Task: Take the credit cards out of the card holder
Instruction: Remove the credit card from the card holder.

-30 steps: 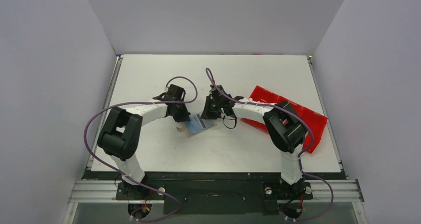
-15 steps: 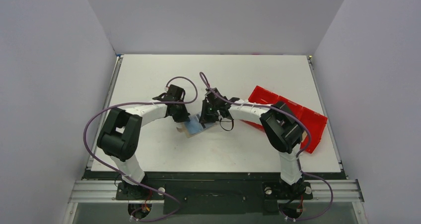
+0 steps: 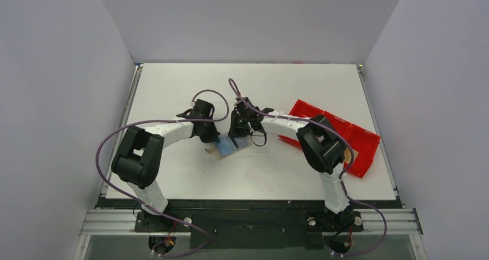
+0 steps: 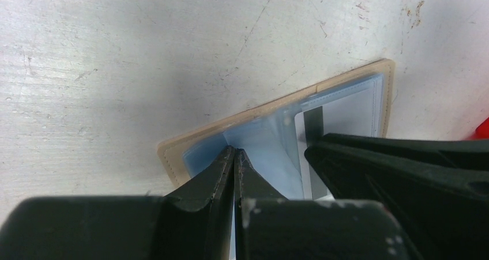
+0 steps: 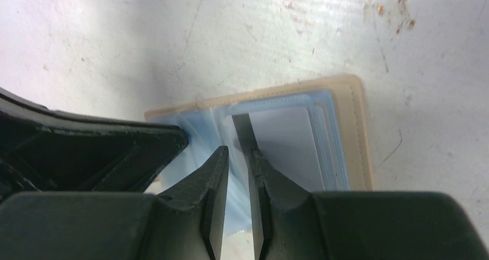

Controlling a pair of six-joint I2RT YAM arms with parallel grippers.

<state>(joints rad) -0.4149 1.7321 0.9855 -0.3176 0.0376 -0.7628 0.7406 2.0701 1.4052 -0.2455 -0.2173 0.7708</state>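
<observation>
The tan-brown card holder (image 3: 229, 149) lies open on the table between both grippers, its clear blue sleeves facing up. My left gripper (image 3: 213, 138) is shut, its tips (image 4: 234, 151) on the left-hand blue sleeve, away from the fold of the holder (image 4: 259, 111). My right gripper (image 3: 237, 134) is open by a narrow gap, its tips (image 5: 236, 151) down on the sleeves near the fold. A pale grey credit card (image 5: 282, 144) with a dark stripe sits in the right-hand sleeve just past the right finger. It also shows in the left wrist view (image 4: 352, 113). Other cards are hidden.
A red compartment tray (image 3: 360, 140) lies at the right side of the table, behind the right arm's elbow. The two grippers are almost touching over the holder. The right gripper's body (image 4: 403, 168) fills the lower right of the left wrist view.
My right gripper has moved only slightly left over the open holder. The left gripper and the holder have stayed in place.
</observation>
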